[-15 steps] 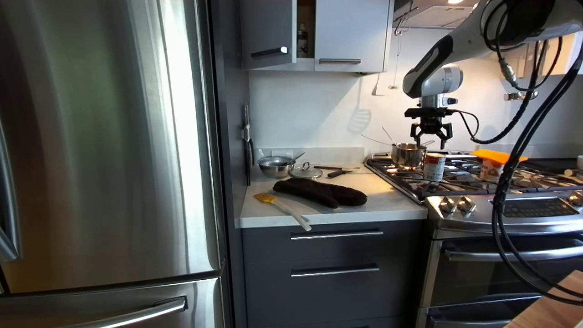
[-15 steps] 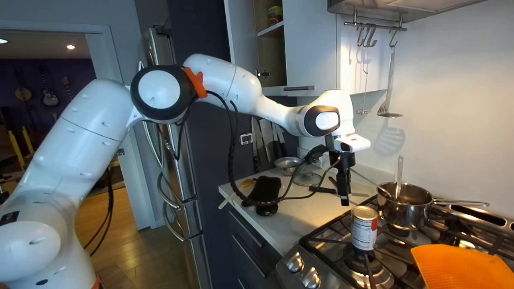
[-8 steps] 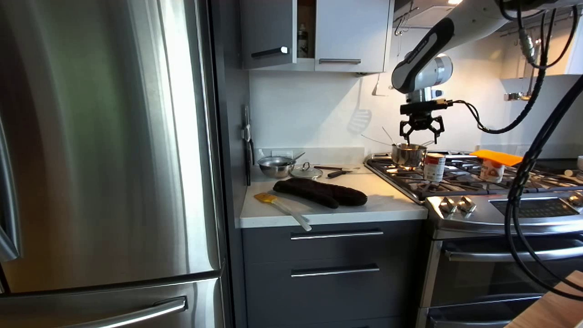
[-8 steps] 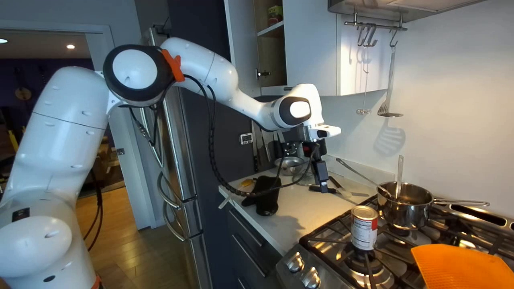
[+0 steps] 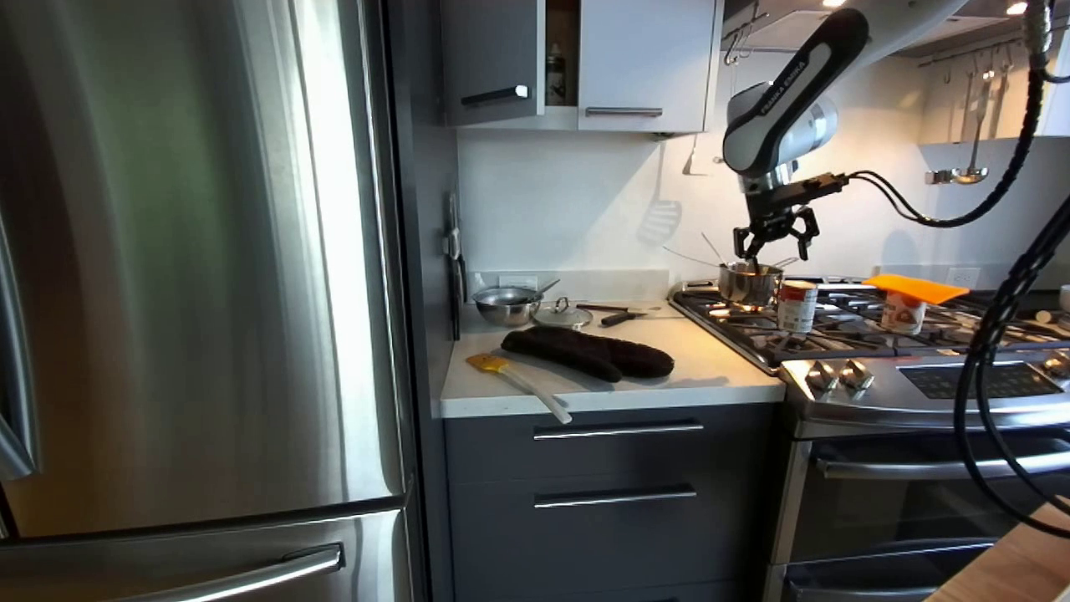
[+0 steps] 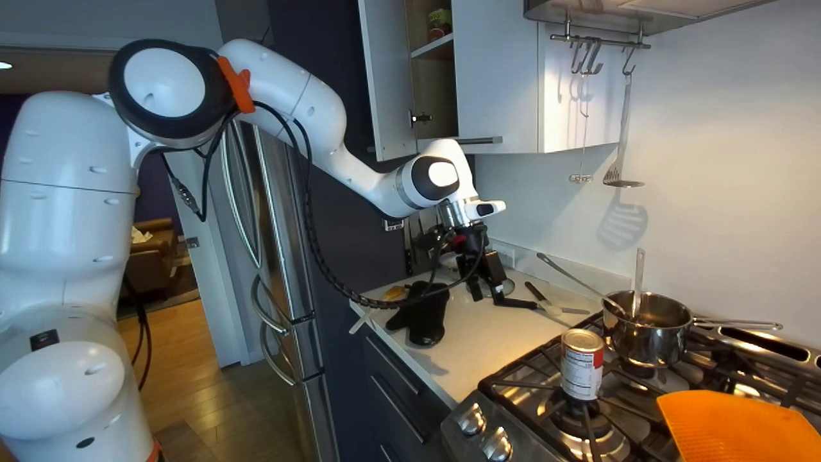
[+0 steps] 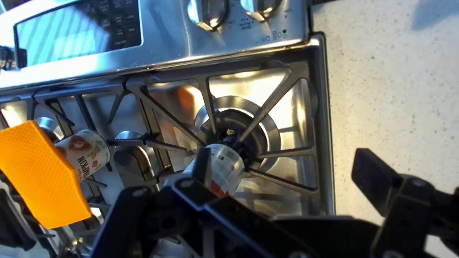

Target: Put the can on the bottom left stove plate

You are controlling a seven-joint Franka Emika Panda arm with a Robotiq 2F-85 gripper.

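Gripper: in an exterior view, higher than the can, jaws wide apart.
Bottom left stove plate: in an exterior view, beneath the upright can.
Pot: near the can, toward the wall.
Can: in the wrist view, partly behind the gripper, its exact placing hard to judge.

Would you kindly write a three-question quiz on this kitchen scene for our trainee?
1. Which stands nearer the silver control knobs: the short cylindrical white-and-red labelled tin can or the shiny metal pot holding two utensils?
2. Fill in: the can stands on the black cast-iron ___ of the round front left burner.
3. True or false: the black two-fingered gripper stands open.
Key: 1. The can. 2. Grate. 3. True.
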